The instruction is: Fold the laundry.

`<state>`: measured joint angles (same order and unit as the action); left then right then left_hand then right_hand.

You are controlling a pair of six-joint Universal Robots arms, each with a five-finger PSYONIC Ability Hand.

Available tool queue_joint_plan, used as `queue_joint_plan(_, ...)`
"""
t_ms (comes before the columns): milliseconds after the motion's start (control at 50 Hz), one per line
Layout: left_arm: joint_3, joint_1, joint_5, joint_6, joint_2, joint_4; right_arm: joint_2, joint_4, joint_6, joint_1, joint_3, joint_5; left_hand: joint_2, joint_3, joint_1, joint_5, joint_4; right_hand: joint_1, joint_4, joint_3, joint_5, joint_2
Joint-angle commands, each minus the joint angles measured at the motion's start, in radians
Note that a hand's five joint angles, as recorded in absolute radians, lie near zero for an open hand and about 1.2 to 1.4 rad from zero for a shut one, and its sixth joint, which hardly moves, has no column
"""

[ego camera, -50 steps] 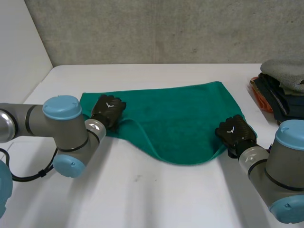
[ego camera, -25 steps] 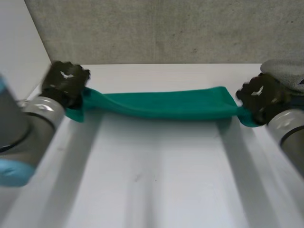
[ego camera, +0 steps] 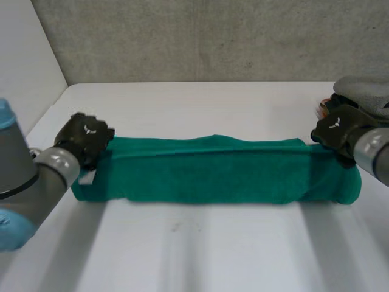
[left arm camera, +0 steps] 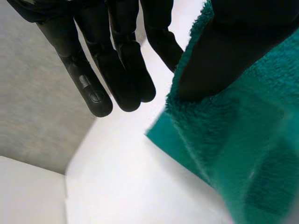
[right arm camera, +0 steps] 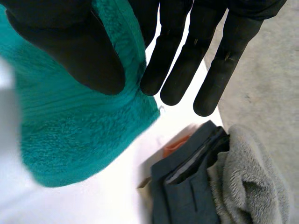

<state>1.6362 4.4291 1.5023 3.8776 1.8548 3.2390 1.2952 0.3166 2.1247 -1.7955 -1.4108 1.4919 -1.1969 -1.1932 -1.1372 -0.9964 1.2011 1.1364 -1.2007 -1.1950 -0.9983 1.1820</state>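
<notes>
Stretching across the white desk [ego camera: 194, 255] as a long, narrow band, the green towel [ego camera: 213, 173] has one short end just beside the pile of clothes [ego camera: 364, 94] and its other end well away from that pile. The long edge farther from the robot runs nearly straight, with a low ridge about midway along. The end by the pile looks rounded.

The right hand [ego camera: 335, 126] is at the towel's far corner on the pile side, very close to the pile; whether it touches the pile I cannot tell. In the right wrist view its thumb [right arm camera: 70, 46] lies over the terry cloth and its fingers [right arm camera: 184, 56] are straight. The one next to the thumb meets the cloth at its tip, so the towel's edge is pinched between thumb and finger. Beyond the fingertips the pile shows a grey fleece [right arm camera: 252, 186], a dark blue garment [right arm camera: 187, 191] and a bit of orange [right arm camera: 174, 145] at its edge.

The left hand [ego camera: 85, 135] is at the far corner of the end away from the pile. In the left wrist view its thumb [left arm camera: 233, 42] presses on the towel while its fingers [left arm camera: 119, 65] are straight and side by side behind the edge. The corner runs up between them in a light pinch.
</notes>
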Motion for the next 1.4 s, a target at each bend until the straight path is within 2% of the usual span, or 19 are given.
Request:
queue_joint_plan(20,-0.292,-0.002,0.001,0.045,0.164,0.361,-0.14,-0.347,0.009,-0.036,0.246,0.091,-0.199,-0.203,-0.259,-0.225,0.195,0.26,-0.196,-0.201,-0.223,0.214)
queue_joint_plan(120,-0.455,-0.014,0.007,-0.006,0.176,0.613,-0.14,-0.742,0.02,-0.057,0.308,0.076,-0.199,-0.203,-0.259,-0.225,0.195,0.26,-0.196,-0.201,-0.223,0.214)
queue_joint_plan(140,-0.463,-0.013,0.009,-0.019,0.172,0.64,-0.139,-0.878,0.03,-0.061,0.306,0.068,-0.199,-0.203,-0.259,-0.225,0.195,0.26,-0.196,-0.201,-0.223,0.214)
queue_joint_plan(200,-0.464,-0.019,0.018,-0.088,0.155,0.751,-0.126,-1.049,0.038,-0.065,0.291,0.051,-0.199,-0.203,-0.259,-0.225,0.195,0.26,-0.196,-0.201,-0.223,0.214)
queue_joint_plan(220,-0.464,-0.019,0.024,-0.101,0.147,0.763,-0.123,-1.056,0.04,-0.065,0.286,0.047,-0.199,-0.203,-0.259,-0.225,0.195,0.26,-0.196,-0.201,-0.223,0.214)
queue_joint_plan(360,-0.352,-0.004,0.045,-0.171,0.044,0.742,-0.116,-0.973,0.066,-0.087,0.225,0.03,-0.199,-0.203,-0.259,-0.225,0.195,0.26,-0.196,-0.201,-0.223,0.214)
queue_joint_plan(560,-0.058,0.027,0.039,-0.176,0.053,0.674,-0.135,-0.806,0.141,-0.07,0.036,0.007,-0.199,-0.203,-0.259,-0.225,0.195,0.26,-0.196,-0.201,-0.223,0.214)
queue_joint_plan(720,0.097,0.039,-0.022,-0.173,0.165,0.673,-0.267,-0.624,0.391,0.007,-0.033,-0.142,-0.199,-0.203,-0.259,-0.225,0.195,0.26,-0.196,-0.201,-0.223,0.214)
queue_joint_plan(800,0.125,0.038,-0.036,-0.168,0.207,0.667,-0.338,-0.521,0.451,0.045,-0.01,-0.205,-0.199,-0.203,-0.259,-0.225,0.195,0.26,-0.196,-0.201,-0.223,0.214)
queue_joint_plan(840,0.137,0.038,-0.036,-0.17,0.208,0.659,-0.362,-0.475,0.451,0.068,0.01,-0.22,-0.199,-0.203,-0.259,-0.225,0.195,0.26,-0.196,-0.201,-0.223,0.214)
queue_joint_plan(960,0.152,0.041,-0.037,-0.171,0.19,0.63,-0.373,-0.415,0.445,0.094,0.033,-0.228,-0.199,-0.203,-0.259,-0.225,0.195,-0.073,0.138,0.132,0.11,-0.119)
queue_joint_plan(980,0.152,0.041,-0.037,-0.171,0.184,0.624,-0.375,-0.412,0.439,0.099,0.035,-0.229,-0.199,-0.203,-0.259,-0.225,0.195,-0.19,0.254,0.249,0.226,-0.236)
queue_joint_plan(1040,0.159,0.041,-0.037,-0.171,0.165,0.602,-0.376,-0.41,0.405,0.105,0.038,-0.229,-0.199,-0.203,-0.259,-0.225,0.195,-0.238,0.302,0.297,0.275,-0.284)
queue_joint_plan(1140,0.171,0.039,-0.039,-0.171,0.147,0.578,-0.395,-0.402,0.319,0.116,0.038,-0.22,-0.199,-0.203,-0.259,-0.225,0.195,-0.191,0.256,0.25,0.228,-0.237)
queue_joint_plan(1180,0.175,0.039,-0.039,-0.171,0.144,0.573,-0.398,-0.398,0.27,0.119,0.035,-0.219,-0.199,-0.203,-0.259,-0.225,0.195,0.11,-0.046,-0.051,-0.073,0.064)
queue_joint_plan(1220,0.179,0.039,-0.039,-0.171,0.138,0.562,-0.396,-0.396,0.235,0.12,0.029,-0.216,-0.199,-0.203,-0.259,-0.225,0.195,0.259,-0.195,-0.201,-0.223,0.214)
queue_joint_plan(1340,0.217,0.044,-0.037,-0.165,0.077,0.501,-0.347,-0.378,0.182,0.16,-0.033,-0.185,-0.199,-0.203,-0.259,-0.225,0.195,0.26,-0.196,-0.201,-0.223,0.214)
queue_joint_plan(1400,0.243,0.058,-0.037,-0.158,0.002,0.401,-0.26,-0.346,0.166,0.182,-0.103,-0.182,-0.199,-0.203,-0.259,-0.225,0.195,0.26,-0.196,-0.201,-0.223,0.214)
